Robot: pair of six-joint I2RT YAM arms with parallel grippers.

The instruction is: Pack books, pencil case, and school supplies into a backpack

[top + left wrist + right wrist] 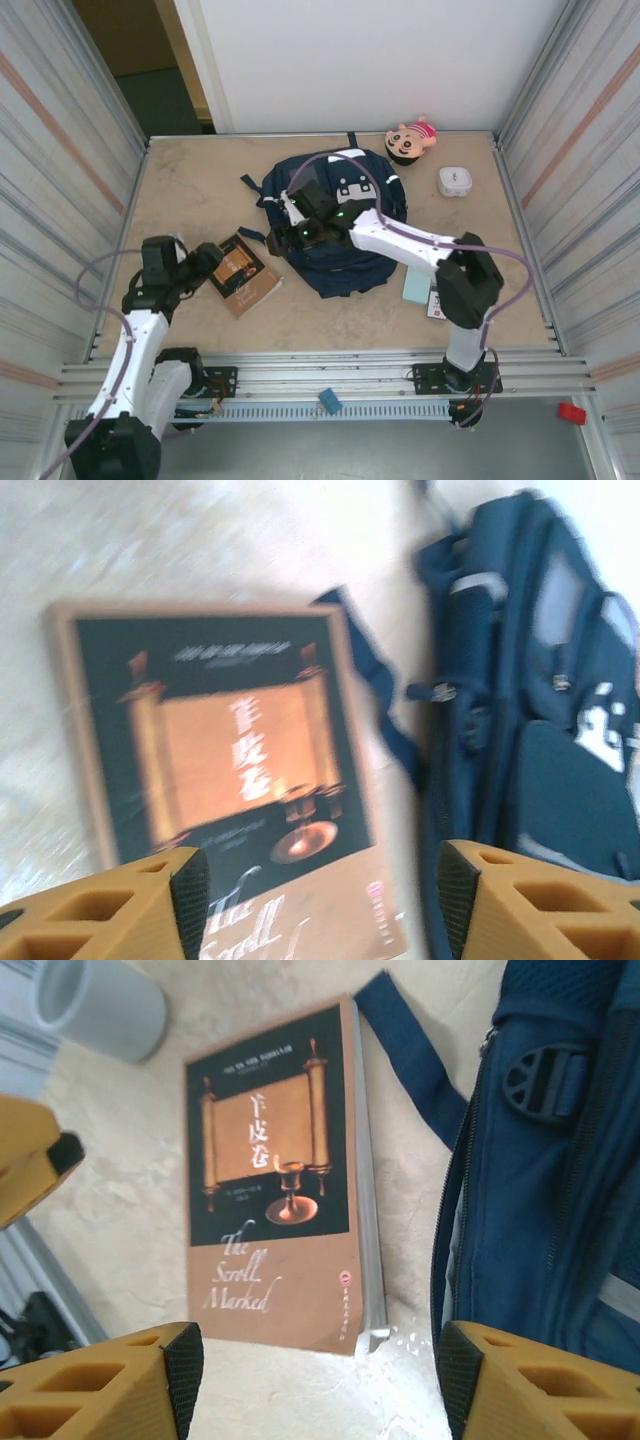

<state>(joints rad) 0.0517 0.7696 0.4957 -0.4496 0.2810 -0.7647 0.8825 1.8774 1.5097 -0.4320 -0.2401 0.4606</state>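
Book (243,273) lay flat on the surface (200,190), cover up, not yet packed. It was directly ahead of and below the left pincer (315,900), with its near edge under the gap. That pincer's jaws were spread and empty. The left wrist view was motion-blurred, but the pincer wasn't touching the book.

Backpack (335,265) lay just right of the left pincer, with a blue strap trailing between bag and book. Couldn't tell if the main compartment was unzipped.

Right pincer (320,1360) hung over the bag's book-side edge, facing the book. Jaws apart, gripping nothing. From there the book was ahead and left, and the backpack's side wall was ahead and right. A grey round cup (100,1005) stood past the book's far corner.

Pencil case (416,287) and white supplies pack (437,303) sat well behind the right pincer, near its arm's elbow, on the far side of the bag from the book. Both were unpacked. Doll (410,140) and white square box (455,181) were further off and not relevant.

My read: step one, picking up the book, with nothing in the bag yet. The next move calls for the left pincer to drop and pinch one book edge. The book is fairly thick but flat on the surface, so a finger likely has to get under the cover or tip it up. The right pincer looks placed to go to the book's right edge, and the zip state needs checking first.
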